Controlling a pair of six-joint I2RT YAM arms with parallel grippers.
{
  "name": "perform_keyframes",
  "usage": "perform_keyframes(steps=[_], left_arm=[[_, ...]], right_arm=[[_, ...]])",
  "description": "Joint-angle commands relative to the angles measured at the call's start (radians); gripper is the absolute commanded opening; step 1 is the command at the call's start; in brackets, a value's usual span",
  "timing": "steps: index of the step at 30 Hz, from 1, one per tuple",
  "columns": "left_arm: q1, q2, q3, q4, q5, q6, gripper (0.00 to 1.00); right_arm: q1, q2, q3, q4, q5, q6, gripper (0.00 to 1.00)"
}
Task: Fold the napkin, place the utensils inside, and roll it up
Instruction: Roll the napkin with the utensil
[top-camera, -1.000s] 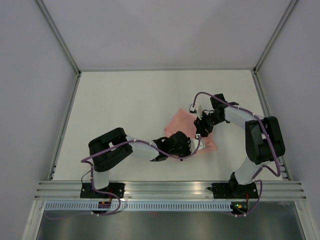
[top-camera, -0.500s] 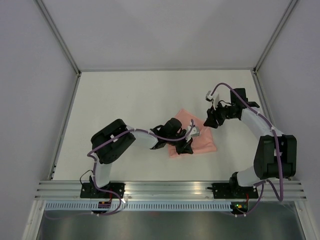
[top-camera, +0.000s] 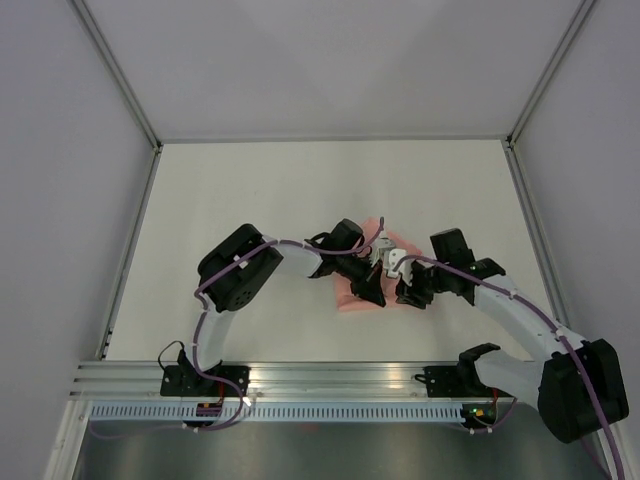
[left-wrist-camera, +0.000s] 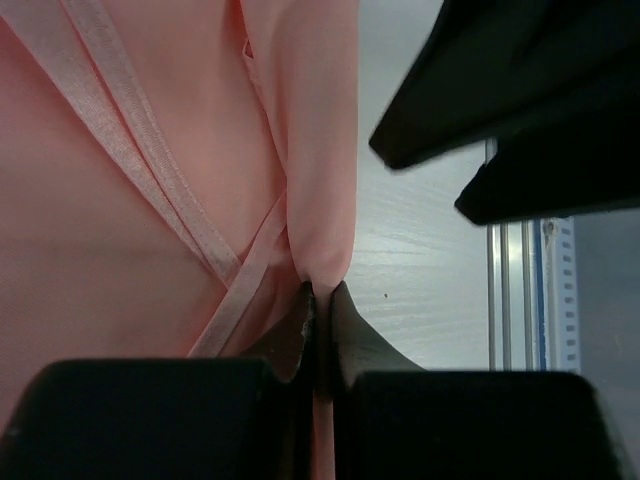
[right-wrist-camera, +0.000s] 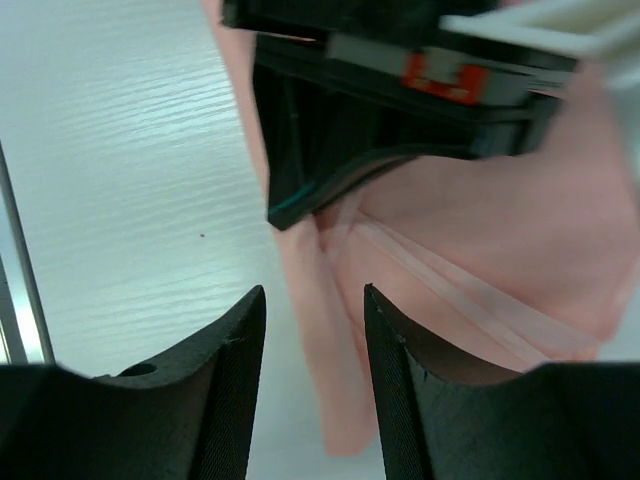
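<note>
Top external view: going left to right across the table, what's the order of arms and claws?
left arm → left claw, pinching the napkin → right claw, open → right arm. The napkin lies under both claws, so it is left out.

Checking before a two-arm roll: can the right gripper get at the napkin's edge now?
Probably yes. The right gripper is open, with the napkin's edge just beyond its fingertips; the left gripper, shut on a fold, crowds close beside it.
</note>
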Motion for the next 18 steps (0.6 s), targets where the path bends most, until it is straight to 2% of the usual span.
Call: perform_keyframes(steps=[1,8,18], left_arm=[[0.001,0.122,-0.047,-0.277,-0.089,0.001,0.02],[0.013,0.133,-0.037,-0.312,-0.089,-0.007,0.02],[0.018,0.165,-0.014,-0.335,-0.086,-0.012,0.02]], right_arm=[[0.089,-0.014,-0.059,0.097,0.109,-0.029,0.50],[0.193,-0.003,-0.127,0.177,0.198,-0.013,0.53],[0.328,0.061,-0.168,0.289,0.280,0.049,0.51]])
